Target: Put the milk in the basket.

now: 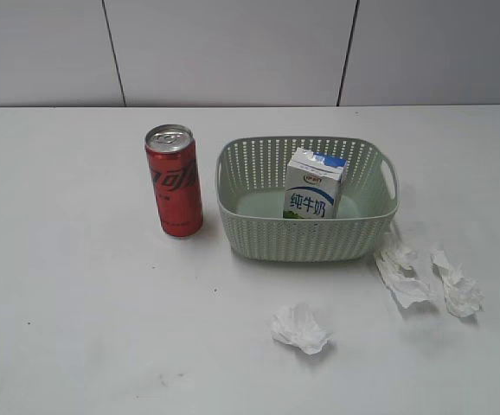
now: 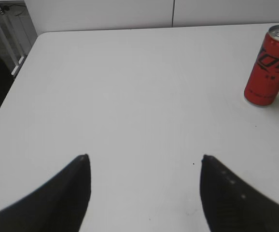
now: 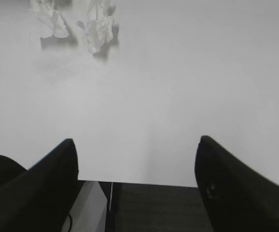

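The milk (image 1: 313, 185), a small white carton with a blue top edge and blue characters, stands upright inside the pale green basket (image 1: 259, 226) at mid table in the exterior view. Neither gripper shows in the exterior view. My left gripper (image 2: 144, 159) is open and empty over bare white table, left of the red can. My right gripper (image 3: 135, 141) is open and empty, hanging over the table's front edge. The milk and the basket's body do not show in either wrist view.
A red soda can (image 1: 174, 181) stands left of the basket and shows in the left wrist view (image 2: 268, 66). Three crumpled tissues lie in front and to the right (image 1: 301, 328) (image 1: 403, 277) (image 1: 459, 290); two show in the right wrist view (image 3: 98, 26).
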Controlling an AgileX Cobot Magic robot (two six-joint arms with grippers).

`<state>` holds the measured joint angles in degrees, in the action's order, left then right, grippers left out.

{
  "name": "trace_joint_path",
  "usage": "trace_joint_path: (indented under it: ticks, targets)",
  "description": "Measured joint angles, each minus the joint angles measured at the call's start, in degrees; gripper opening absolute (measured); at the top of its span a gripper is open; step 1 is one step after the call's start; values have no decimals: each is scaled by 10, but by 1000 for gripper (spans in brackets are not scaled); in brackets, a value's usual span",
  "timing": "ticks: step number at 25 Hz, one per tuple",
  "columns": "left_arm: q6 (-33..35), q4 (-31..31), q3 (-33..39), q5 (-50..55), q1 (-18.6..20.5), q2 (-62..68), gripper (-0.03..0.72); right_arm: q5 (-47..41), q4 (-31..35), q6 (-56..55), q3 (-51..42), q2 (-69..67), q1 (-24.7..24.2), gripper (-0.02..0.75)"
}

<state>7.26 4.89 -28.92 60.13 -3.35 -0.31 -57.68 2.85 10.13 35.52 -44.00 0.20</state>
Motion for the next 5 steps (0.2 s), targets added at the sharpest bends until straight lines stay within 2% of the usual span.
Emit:
trace_joint_path:
  ticks: [5]
  targets:
    - [0, 0, 0, 0, 0, 0, 525, -2, -1, -12, -48, 125, 0, 584]
